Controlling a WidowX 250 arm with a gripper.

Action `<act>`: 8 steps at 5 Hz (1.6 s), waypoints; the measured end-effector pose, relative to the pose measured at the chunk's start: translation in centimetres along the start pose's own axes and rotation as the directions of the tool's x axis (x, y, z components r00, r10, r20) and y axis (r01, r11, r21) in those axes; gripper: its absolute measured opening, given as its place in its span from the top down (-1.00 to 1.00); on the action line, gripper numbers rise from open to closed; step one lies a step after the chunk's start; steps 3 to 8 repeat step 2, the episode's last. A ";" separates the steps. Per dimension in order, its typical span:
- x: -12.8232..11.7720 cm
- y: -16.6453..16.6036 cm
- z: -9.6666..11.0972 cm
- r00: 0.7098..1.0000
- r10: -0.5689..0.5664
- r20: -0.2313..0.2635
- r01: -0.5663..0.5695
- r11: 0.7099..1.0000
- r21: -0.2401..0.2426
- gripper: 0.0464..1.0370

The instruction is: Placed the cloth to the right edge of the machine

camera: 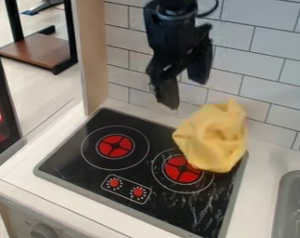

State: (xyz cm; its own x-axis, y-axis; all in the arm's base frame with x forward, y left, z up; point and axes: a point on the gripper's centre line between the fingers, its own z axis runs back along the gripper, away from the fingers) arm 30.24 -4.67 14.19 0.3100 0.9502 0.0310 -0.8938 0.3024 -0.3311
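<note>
Over the stove's [77, 162] rear right, cloth [212, 139]: probably light, limp, hard to damage. I'd pinch its raised top fold [233, 110]. My pincer [184, 88]: spread, empty.

The cooktop [75, 162] had a glossy black surface, streaked toward its near right, inside a smooth, duller grey border. The soft fabric of the cloth [214, 137] looked matt and crumpled. The wall tiles [273, 39] appeared smooth, the white counter [260, 167] smooth too. The far-left upright panel [93, 56] resembled pale wood; the gripper [184, 91] looked like dark, mostly matt plastic.
</note>
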 end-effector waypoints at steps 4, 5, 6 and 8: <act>0.0 0.1 1.1 1.000 -0.027 -0.001 0.027 0.999 -0.029 -0.92; 0.0 0.1 1.1 1.000 -0.027 -0.001 0.027 0.999 -0.029 -0.92; 0.0 0.1 1.1 1.000 -0.027 -0.001 0.027 0.999 -0.029 -0.92; 0.0 0.1 1.1 1.000 -0.027 -0.001 0.027 0.999 -0.029 -0.92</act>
